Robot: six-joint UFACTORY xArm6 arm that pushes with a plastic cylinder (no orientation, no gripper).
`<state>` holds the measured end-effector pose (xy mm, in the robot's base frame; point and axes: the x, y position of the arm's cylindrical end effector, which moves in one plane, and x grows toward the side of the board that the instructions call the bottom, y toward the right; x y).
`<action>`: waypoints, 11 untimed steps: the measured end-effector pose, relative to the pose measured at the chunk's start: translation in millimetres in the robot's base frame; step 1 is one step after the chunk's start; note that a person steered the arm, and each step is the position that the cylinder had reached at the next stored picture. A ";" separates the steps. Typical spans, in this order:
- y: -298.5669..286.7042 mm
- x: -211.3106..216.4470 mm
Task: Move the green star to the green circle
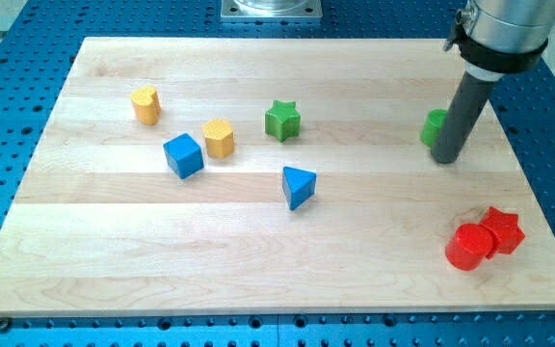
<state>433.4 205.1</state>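
Far left of my tip (pixel 444 159): green star (pixel 282 120); green circle (pixel 435 127) seemingly touching tip.

Lighting: bright, even, overhead. Shadows: short, soft beneath blocks. Glare: faint sheen on bench (pixel 258 241). Focus: sharp throughout; no edge distortion.

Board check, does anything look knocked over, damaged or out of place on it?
Nothing stands out. Every block sits flat on the board, none tipped or broken. My tip rests right beside the green circle, partly hiding it, and the green star sits apart near the view's middle.
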 end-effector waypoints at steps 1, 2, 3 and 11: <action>-107.5 10.0; -144.5 -11.0; -128.0 -69.3; -134.4 -45.1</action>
<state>388.2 70.7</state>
